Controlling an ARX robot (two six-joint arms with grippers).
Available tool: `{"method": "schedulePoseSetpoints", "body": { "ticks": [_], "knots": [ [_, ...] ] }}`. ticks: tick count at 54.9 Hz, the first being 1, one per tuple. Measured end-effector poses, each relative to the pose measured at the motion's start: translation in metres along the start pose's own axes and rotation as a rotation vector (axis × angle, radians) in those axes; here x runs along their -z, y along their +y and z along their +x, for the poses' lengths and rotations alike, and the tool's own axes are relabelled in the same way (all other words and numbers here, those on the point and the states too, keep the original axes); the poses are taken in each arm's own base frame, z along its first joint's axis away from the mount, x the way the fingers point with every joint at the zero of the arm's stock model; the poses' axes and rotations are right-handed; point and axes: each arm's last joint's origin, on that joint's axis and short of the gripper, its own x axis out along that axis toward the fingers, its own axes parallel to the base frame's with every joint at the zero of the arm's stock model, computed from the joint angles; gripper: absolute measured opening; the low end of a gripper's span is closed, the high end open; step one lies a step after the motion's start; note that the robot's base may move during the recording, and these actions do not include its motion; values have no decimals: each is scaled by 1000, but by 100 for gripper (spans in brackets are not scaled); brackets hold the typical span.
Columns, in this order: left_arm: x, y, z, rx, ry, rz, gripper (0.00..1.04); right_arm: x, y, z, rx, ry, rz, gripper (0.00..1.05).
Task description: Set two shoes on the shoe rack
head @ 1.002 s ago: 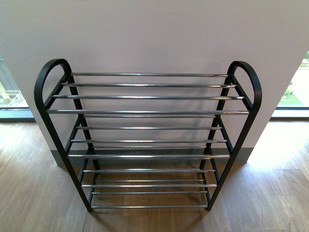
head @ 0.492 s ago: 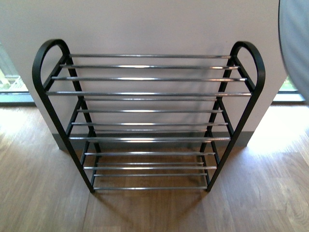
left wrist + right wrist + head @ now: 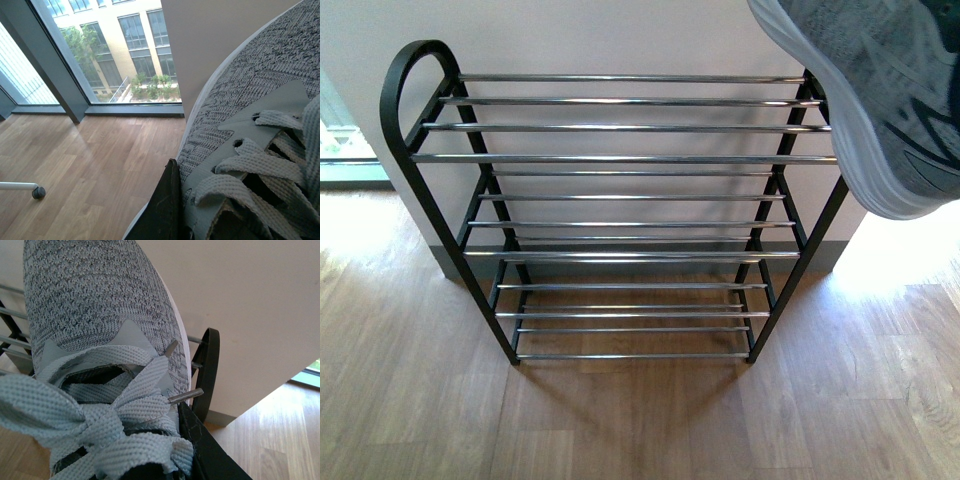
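Right-gripper fingers (image 3: 210, 455): one dark finger shows, pressed against the collar edge of the right-arm sneaker (image 3: 100, 300). Its partner is hidden under the laces. Front view has this sneaker (image 3: 880, 90) hanging clear of the floor, so I judge the pair pinched on the collar.

Left-gripper fingers (image 3: 162, 215): again one dark finger, lying against the left-arm sneaker (image 3: 260, 85), second finger out of sight. Judged pinching likewise. Only window, wall, wood floor and a caster-footed leg lie beyond these fingers.

Shoe rack (image 3: 620, 158): all four tiers bare. Its arched end (image 3: 210, 365) sits just beyond the right fingertips, beside the toe.

Risks from here:
- The toe reaches well ahead of the right fingers, and the hold is at the collar only. The shoe may pivot in the pinch and droop on the way down.
- The arched end is close to the toe. A lowering path too far outward could knock it.
- Tiers are thin bars with gaps. A tilted release could let the toe or heel drop between bars.
- Lace ends stick out next to the finger and could snag a bar.
- The left wrist view shows no rack, so that approach has little to go on.
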Motion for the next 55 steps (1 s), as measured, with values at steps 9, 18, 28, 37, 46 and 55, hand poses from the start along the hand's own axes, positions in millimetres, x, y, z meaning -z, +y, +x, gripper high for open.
{"method": "schedulePoseSetpoints", "body": {
  "ticks": [9, 18, 28, 37, 46, 55],
  "knots": [
    [0, 0, 0, 0, 0, 0, 2, -15, 5, 46, 24, 35, -9, 1],
    [0, 0, 0, 0, 0, 0, 2, -14, 5, 85, 71, 104, -9, 1],
    [0, 0, 0, 0, 0, 0, 2, -10, 3, 121, 104, 173, 9, 1],
    [0, 0, 0, 0, 0, 0, 2, -12, 1, 146, 146, 208, 19, 1],
    [0, 0, 0, 0, 0, 0, 2, -7, -5, 171, 192, 248, 13, 1],
    [0, 0, 0, 0, 0, 0, 2, -5, -10, 184, 226, 271, 17, 1]
  ]
}}
